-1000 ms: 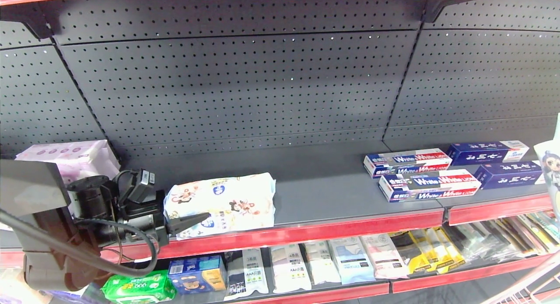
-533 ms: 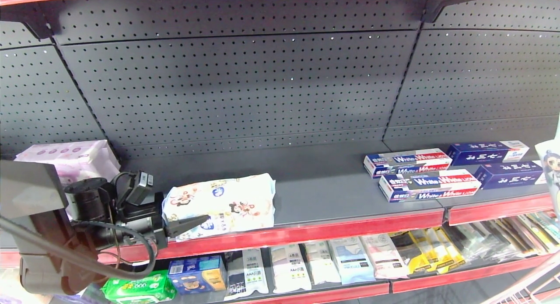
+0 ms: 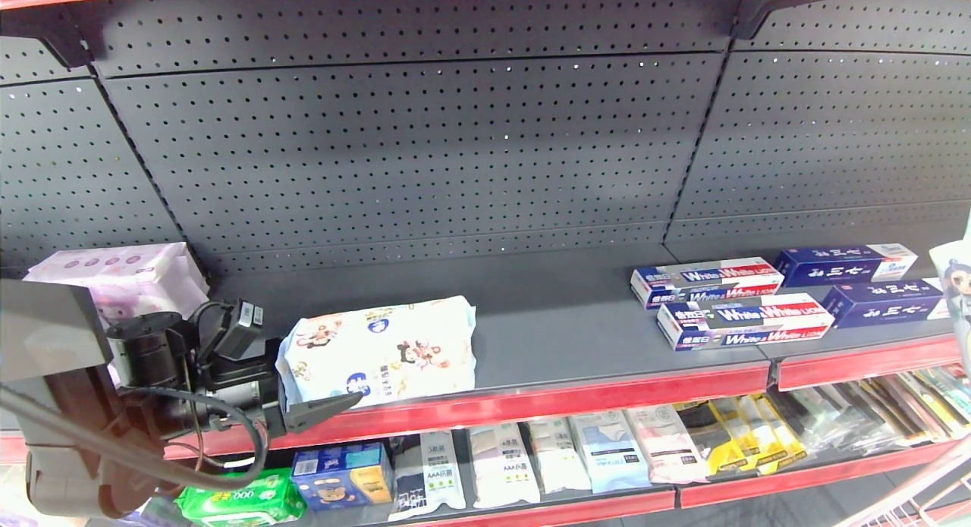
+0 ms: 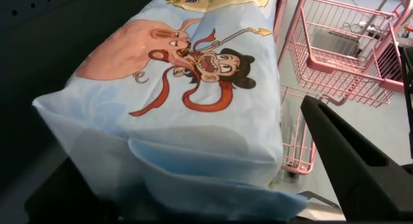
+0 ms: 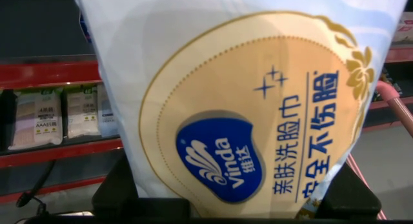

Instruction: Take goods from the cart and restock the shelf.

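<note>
A soft pack with cartoon prints (image 3: 383,349) lies flat on the dark shelf board (image 3: 561,322), near its red front edge. My left gripper (image 3: 326,383) is at the pack's left end, open, with the near finger (image 3: 326,407) in front of the red edge. In the left wrist view the pack (image 4: 187,101) lies between the spread fingers (image 4: 352,162). A second pack with a gold-rimmed label (image 5: 245,108) sits in my right gripper, which is shut on it. That pack (image 3: 957,284) shows at the right edge of the head view.
White and blue toothpaste boxes (image 3: 721,299) and dark blue boxes (image 3: 857,273) lie at the shelf's right. A pink tissue pack (image 3: 121,273) stands at the far left. The lower shelf (image 3: 576,451) holds several packs. The pink cart (image 4: 342,50) stands behind.
My left gripper has opened fully at the cartoon pack, its near finger now below the pack at the shelf edge. The pack has barely shifted.
</note>
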